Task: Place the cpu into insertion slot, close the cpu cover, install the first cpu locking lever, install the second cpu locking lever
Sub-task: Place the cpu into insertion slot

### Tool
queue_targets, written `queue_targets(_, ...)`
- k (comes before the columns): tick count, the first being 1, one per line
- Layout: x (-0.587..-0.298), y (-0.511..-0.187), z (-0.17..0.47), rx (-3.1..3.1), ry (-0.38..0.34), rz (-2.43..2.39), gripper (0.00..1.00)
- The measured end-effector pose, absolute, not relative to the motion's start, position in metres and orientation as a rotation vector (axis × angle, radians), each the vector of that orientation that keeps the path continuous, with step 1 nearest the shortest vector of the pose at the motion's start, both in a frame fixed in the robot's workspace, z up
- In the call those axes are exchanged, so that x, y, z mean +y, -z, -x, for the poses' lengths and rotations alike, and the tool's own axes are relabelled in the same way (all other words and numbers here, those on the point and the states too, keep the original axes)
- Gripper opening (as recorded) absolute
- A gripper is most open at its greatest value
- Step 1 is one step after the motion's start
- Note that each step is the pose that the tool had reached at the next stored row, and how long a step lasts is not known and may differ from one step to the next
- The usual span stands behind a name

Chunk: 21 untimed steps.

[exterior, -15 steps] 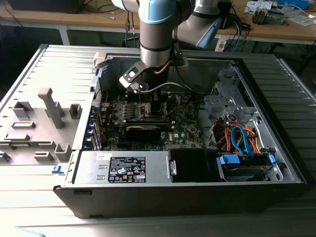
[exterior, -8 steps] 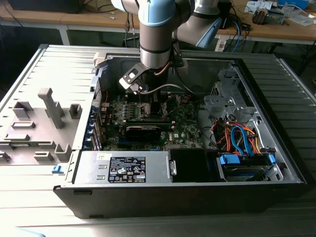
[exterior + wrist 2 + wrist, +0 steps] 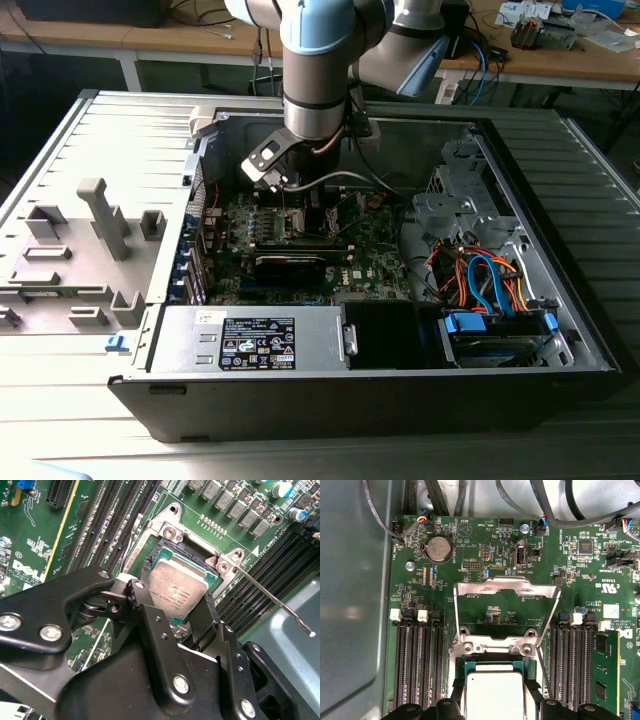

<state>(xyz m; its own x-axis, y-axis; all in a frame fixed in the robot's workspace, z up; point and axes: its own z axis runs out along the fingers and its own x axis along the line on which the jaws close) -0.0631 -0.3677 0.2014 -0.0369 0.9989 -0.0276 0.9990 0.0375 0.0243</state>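
Electronics lab or workshop; opened computer case [image 3: 300, 405] on ribbed table [image 3: 60, 420]; benches [image 3: 70, 45] behind (cables [image 3: 481, 60], clutter [image 3: 540, 30]).

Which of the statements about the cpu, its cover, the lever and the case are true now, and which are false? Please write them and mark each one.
1. The gripper is shut on the small flat square cpu with the silvery-grey metal top. True.
2. The thin dull-silver square cpu cover lies closed over the cpu. False: it is swung open, away from the cpu.
3. The thin metal locking lever is latched down. False: it sticks out free.
4. The green motherboard sits inside an open dark computer case. True.
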Motion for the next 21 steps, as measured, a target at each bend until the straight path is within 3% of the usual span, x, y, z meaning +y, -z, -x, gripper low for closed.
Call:
queue_targets(7,-0.368,-0.2,0.063,2.236,0.003,-2.154,0.55)
queue_targets(8,-0.368,-0.201,0.063,2.236,0.003,-2.154,0.62)
queue_targets(12,-0.367,-0.215,0.063,2.238,0.003,-2.153,0.6)
queue_targets(17,-0.364,-0.217,0.062,2.237,0.003,-2.154,0.29)
queue_targets(18,-0.364,-0.219,0.062,2.237,0.002,-2.154,0.29)
queue_targets(19,-0.364,-0.223,0.062,2.238,0.0,-2.155,0.17)
queue_targets(21,-0.364,-0.227,0.062,2.239,-0.002,-2.156,0.11)
